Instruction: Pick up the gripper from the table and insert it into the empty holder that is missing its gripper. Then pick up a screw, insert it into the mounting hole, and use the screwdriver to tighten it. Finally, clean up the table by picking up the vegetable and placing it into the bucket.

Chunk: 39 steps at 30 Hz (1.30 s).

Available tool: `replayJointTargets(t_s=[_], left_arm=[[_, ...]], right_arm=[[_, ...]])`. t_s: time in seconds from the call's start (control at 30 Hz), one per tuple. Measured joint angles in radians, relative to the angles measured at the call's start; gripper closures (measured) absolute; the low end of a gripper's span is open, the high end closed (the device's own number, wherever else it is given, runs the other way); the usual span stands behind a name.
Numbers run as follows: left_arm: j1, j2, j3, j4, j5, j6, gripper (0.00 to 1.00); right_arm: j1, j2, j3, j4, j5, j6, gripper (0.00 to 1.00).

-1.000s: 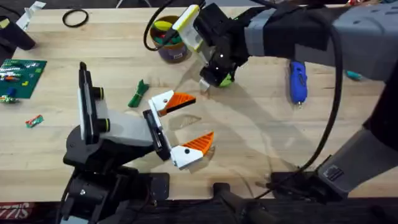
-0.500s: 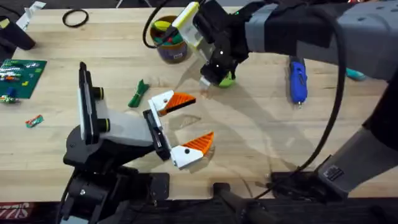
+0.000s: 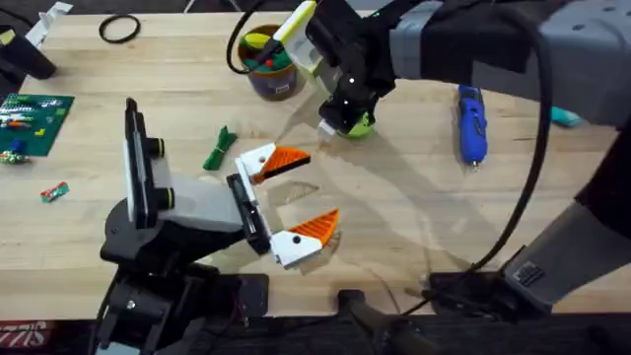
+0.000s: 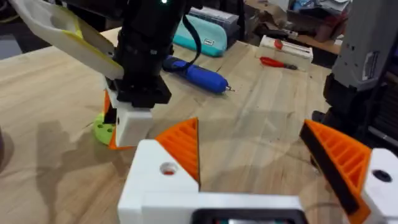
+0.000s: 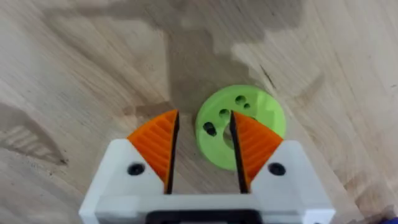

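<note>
My right gripper (image 3: 337, 120) reaches across the table (image 3: 414, 217) and hangs low over a lime-green disc (image 3: 361, 125) with small holes. In the right wrist view its fingers (image 5: 202, 149) stand a little apart, one orange pad (image 5: 252, 143) overlapping the disc (image 5: 214, 124). My left gripper (image 3: 296, 197) is wide open near the middle, holding nothing (image 4: 261, 155). The blue screwdriver (image 3: 471, 126) lies to the right (image 4: 196, 71). The dark-green vegetable (image 3: 219, 148) lies left of centre. The bucket (image 3: 266, 64) stands at the back. The orange gripper finger already sits in its holder on my left gripper, its screw hole empty, and a dark screw stands in the disc.
A green circuit board (image 3: 35, 118) and a small wrapped piece (image 3: 54, 191) lie at the left edge. A black ring (image 3: 118, 30) sits at the back left. A teal case (image 3: 562, 118) lies far right, beyond the screwdriver.
The right gripper has shifted slightly toward the far side, staying at the lime-green disc. The left arm has not moved.
</note>
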Motion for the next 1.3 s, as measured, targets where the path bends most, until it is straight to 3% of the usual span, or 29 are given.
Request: replayJointTargets(t_s=[0.33,0.5,0.57,0.77,1.3], left_arm=[[0.0,0.0,0.0,0.0,0.0,0.0,0.015],[0.0,0.0,0.0,0.0,0.0,0.0,0.014],[0.0,0.0,0.0,0.0,0.0,0.0,0.014],[0.0,0.0,0.0,0.0,0.0,0.0,0.014],[0.0,0.0,0.0,0.0,0.0,0.0,0.014]], right_arm=[[0.0,0.001,0.0,-0.022,0.0,0.009,0.47],[0.0,0.001,0.0,-0.022,0.0,0.015,0.656],[0.0,0.001,0.0,-0.022,0.0,0.017,0.688],[0.0,0.001,0.0,-0.022,0.0,0.02,0.59],[0.0,0.025,0.001,-0.021,0.003,0.02,0.545]])
